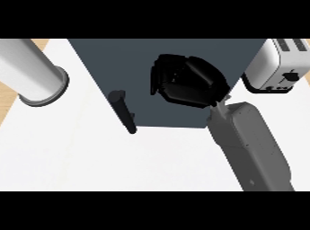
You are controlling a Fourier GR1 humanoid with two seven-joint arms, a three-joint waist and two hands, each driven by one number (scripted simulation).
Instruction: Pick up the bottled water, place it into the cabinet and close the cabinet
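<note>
The right hand sits in the upper middle of the frame, over the dark slate-blue cabinet, with its grey forearm running down to the lower right. Its fingers are curled inward into a tight black bunch, but I cannot tell whether they close on anything, because the hand hides whatever may lie inside it. The bottled water does not show anywhere, so it may be wrapped in that hand, already inside the cabinet, or out of frame; I cannot say which.

A bottle of water would likely be moderately heavy for its size, stiff in the body, smooth and prone to slipping, so the middle of the body is the sensible place to take it.

A dark handle sticks out at the cabinet's lower left edge, above the white bench. Whether the door is open or closed is hard to read from this steep angle. The left hand is not visible. A white cylinder lies at the upper left, cut by the frame, and a toaster stands at the upper right.
</note>
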